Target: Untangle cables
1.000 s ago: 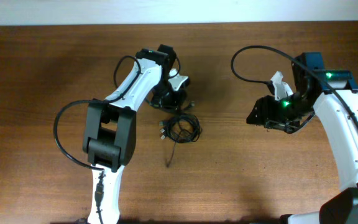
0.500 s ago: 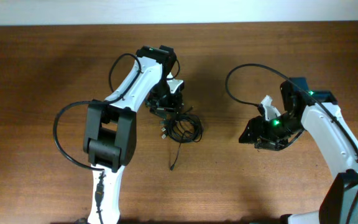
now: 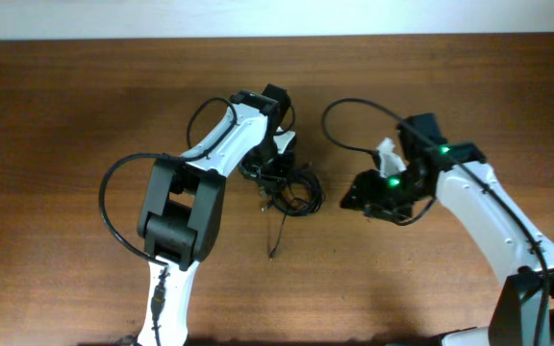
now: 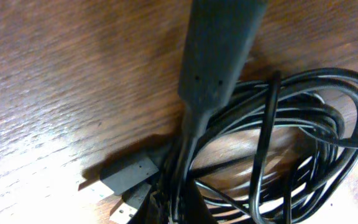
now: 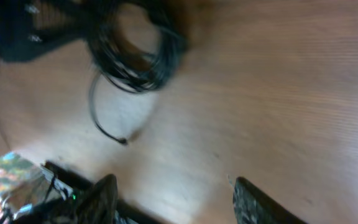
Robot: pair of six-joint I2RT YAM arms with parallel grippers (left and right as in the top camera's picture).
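Brown wooden table [image 3: 65,115] — a pale strip of wall [image 3: 258,17] along its far edge.

The cables [image 3: 287,190] are black, on a brown wood-grained table [image 3: 65,144]. The left arm [image 3: 221,144] and right arm [image 3: 479,207] are white with black joints. A green light [image 3: 390,181] glows.

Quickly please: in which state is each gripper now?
Left gripper: closed, down in the cables.
Right gripper: open, jaws apart, holding nothing.
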